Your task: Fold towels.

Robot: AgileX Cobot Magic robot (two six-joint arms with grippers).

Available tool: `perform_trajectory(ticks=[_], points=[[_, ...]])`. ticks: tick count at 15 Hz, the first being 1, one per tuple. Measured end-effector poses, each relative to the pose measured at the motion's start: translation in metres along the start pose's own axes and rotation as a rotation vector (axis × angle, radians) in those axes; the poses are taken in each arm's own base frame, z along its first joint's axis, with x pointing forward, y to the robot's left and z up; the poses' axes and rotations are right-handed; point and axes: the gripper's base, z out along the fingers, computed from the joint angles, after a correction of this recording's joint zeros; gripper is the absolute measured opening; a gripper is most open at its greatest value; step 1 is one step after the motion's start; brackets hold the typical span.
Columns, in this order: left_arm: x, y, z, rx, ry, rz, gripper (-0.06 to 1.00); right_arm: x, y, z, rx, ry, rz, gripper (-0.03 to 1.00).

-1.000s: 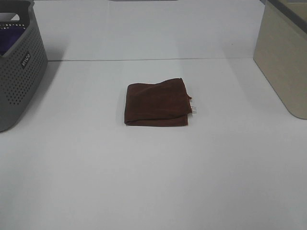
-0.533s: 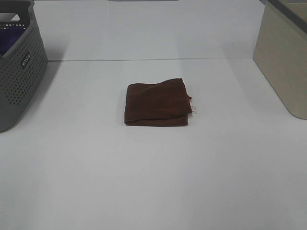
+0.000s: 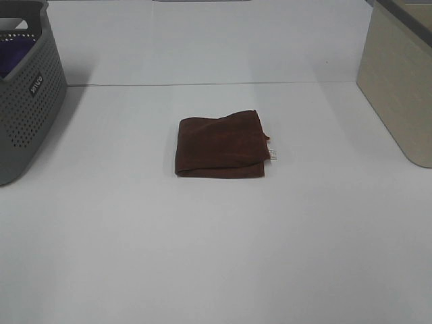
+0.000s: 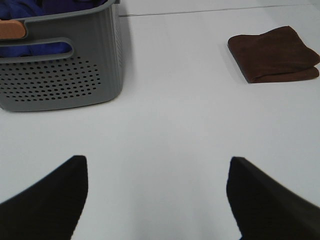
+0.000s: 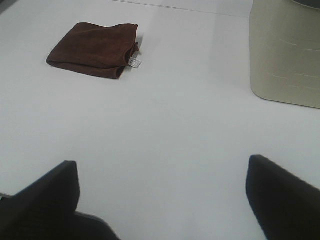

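Only the fingertips of the robot show, in the wrist views. The left gripper (image 4: pixel 157 200) has two matte black fingers (image 4: pixel 47 202) with blunt, wedge-like ends and plain surfaces. The right gripper (image 5: pixel 162 202) looks the same: two black, smooth, angular fingers (image 5: pixel 285 200), unmarked.

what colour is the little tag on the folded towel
White, on the dark reddish-brown towel; the tag shows best in the right wrist view.
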Motion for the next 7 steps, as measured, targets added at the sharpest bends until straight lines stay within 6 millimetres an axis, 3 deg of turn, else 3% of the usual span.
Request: perform_trajectory(ticks=[7], points=[[0.0000,0.0000,0.0000,0.000,0.000,0.000,0.73,0.0000,0.0000,0.0000,0.000,0.000,0.000,0.85]])
